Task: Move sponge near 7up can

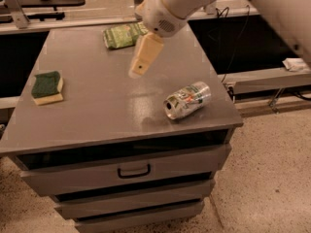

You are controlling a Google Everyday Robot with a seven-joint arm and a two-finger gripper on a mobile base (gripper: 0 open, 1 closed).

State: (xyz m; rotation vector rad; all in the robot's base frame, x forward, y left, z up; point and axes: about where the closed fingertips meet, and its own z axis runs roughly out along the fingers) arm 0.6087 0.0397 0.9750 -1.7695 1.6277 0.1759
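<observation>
Nearest the camera, the front of the grey cabinet shows a drawer (126, 171) with a dark handle and two more fronts below it. All are pushed in, so what they hold is hidden. A dark slot just under the worktop (97, 115) shows nothing inside.

On the worktop, the 7up can (187, 100) lies on its side near the front right corner, one round end turned toward the front left. Whether it holds anything cannot be told.

The sponge (47, 87) lies flat, green side up, near the left edge and well apart from the can.

The claw (139, 68) hangs in the air over the middle of the worktop, between sponge and can, touching neither and carrying nothing. Whether it is open or closed cannot be told. The white arm (170, 6) reaches in from the upper right.

Farther back, a light-green snack bag (124, 35) lies near the rear edge, partly behind the arm.
</observation>
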